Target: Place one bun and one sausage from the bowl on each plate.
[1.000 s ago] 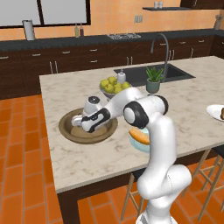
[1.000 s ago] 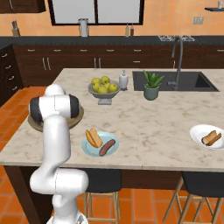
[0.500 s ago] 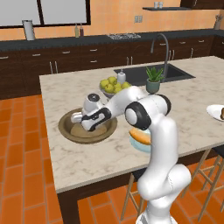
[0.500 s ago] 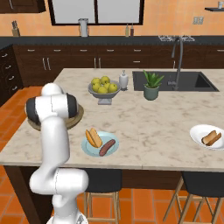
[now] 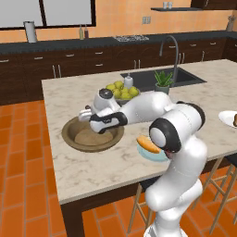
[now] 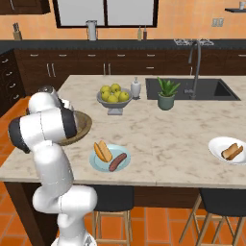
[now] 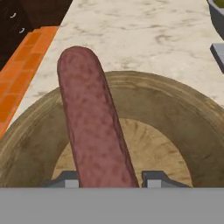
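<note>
While hanging over the wooden bowl (image 7: 39, 131), we've got a sausage (image 7: 89, 122).
Gripper (image 7: 107, 180) clamped narrowly around it, sausage poking up above the bowl.

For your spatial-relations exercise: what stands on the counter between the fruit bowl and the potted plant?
A small white shaker-like bottle stands between the fruit bowl and the potted plant, seen in the right base view.

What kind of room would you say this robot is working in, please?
A home kitchen, rendered: a pale marble island counter with a built-in dark sink and curved grey tap, and dark wooden cabinets along the orange back wall.
</note>
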You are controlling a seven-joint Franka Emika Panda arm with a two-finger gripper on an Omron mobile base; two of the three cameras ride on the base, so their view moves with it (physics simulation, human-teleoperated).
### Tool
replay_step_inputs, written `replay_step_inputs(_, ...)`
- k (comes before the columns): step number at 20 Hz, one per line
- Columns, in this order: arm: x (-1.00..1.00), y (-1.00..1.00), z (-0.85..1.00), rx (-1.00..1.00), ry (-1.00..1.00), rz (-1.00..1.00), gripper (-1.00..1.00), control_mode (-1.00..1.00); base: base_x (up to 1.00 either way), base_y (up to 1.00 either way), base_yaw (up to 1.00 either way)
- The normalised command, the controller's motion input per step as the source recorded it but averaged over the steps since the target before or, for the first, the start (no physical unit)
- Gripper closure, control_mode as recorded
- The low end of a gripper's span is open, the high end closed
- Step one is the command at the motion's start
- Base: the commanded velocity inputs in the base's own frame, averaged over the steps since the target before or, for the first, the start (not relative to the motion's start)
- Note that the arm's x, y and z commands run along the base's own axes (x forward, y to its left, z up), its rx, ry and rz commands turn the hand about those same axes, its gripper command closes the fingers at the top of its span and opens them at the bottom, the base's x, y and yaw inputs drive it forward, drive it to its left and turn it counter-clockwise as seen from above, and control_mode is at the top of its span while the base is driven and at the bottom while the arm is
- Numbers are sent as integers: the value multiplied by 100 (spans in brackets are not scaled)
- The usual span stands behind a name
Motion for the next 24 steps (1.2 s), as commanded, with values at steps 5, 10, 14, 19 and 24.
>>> replay_step_inputs(5, -64, -40, 69, 0, 0, -2, 100, -100, 0, 0, 0)
replay_step_inputs(10, -48, -20, 12, 0, 5, -11, 100, -100, 0, 0, 0)
replay_step_inputs(14, -9, 0, -13, 0, 4, 0, 100, 100, -19, -17, -5)
replay_step_inputs(19, 0, 0, 0, 0, 0, 0, 100, 100, -67, -97, -35)
replay_step_inputs(24, 0, 0, 0, 0, 0, 0, 100, 100, -30, -100, -25)
